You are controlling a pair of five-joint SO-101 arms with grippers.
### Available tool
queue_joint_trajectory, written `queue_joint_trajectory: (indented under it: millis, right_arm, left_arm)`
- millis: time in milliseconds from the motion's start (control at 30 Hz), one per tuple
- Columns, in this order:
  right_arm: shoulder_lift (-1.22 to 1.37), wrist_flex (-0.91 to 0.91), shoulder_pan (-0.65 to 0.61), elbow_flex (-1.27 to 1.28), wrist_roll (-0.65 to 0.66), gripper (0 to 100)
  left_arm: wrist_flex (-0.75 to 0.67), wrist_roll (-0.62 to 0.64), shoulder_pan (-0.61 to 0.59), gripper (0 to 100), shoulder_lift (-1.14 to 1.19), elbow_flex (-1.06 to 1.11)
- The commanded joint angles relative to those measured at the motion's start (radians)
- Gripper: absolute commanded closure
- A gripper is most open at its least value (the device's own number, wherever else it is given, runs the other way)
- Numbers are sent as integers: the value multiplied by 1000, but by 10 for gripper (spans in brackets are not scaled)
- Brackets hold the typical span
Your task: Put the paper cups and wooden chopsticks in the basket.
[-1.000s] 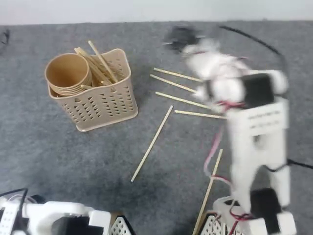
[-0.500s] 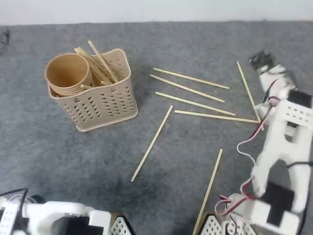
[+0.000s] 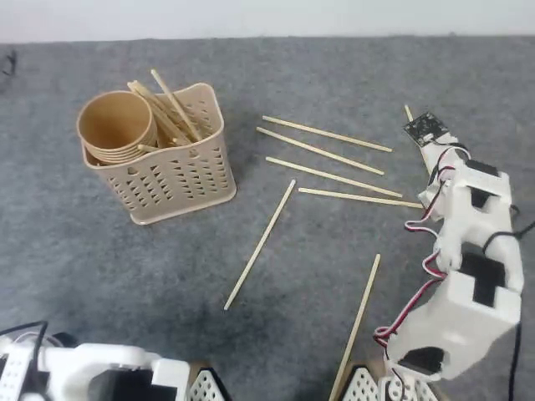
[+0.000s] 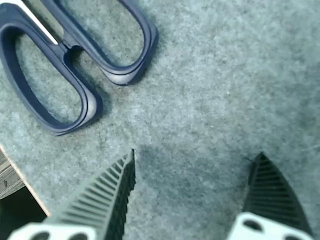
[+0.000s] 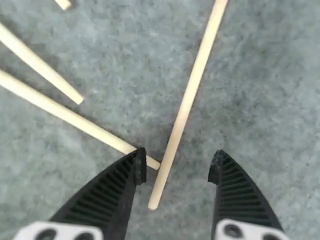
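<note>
Right gripper [image 5: 180, 151]: jaws open, one on each side of the near end of a chopstick [image 5: 192, 95]. The long axis of this chopstick runs straight away from the jaws. It lies well to the right of the basket [image 3: 180, 180] (high view), beyond four loose chopsticks [image 3: 326, 175] that lie roughly parallel, slanting away from the basket.

Left gripper [image 4: 196, 152]: jaws open over grey mat [image 4: 225, 75], with scissors [image 4: 75, 65] close by.

Paper cups [image 3: 117, 125] and a bundle of chopsticks [image 3: 163, 109] stand in the basket, ends pointing up.
</note>
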Motion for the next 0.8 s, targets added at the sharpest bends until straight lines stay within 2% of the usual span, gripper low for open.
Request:
queue_joint_trajectory:
  millis: [0, 100, 200, 233, 400, 533, 633, 767]
  right_arm:
    - [15, -15, -24, -72, 11, 790]
    - [35, -30, -41, -83, 12, 821]
    - [71, -30, -44, -121, 14, 976]
    - [88, -30, -44, -138, 12, 998]
    - [194, -21, -36, -215, 17, 907]
    - [259, -19, -21, -259, 18, 913]
    - [263, -18, 2, -270, 18, 998]
    - [180, 68, 28, -310, 18, 991]
  left_arm:
    - [-11, -2, 15, 655, -23, 2]
    - [-11, -2, 15, 655, -23, 2]
    - [-11, -2, 15, 655, -23, 2]
    - [-11, -2, 15, 655, -23, 2]
    - [-11, -2, 15, 655, -23, 2]
    - [-11, -2, 15, 655, -23, 2]
    - [-11, -2, 15, 655, -23, 2]
    - [-11, -2, 15, 655, -23, 2]
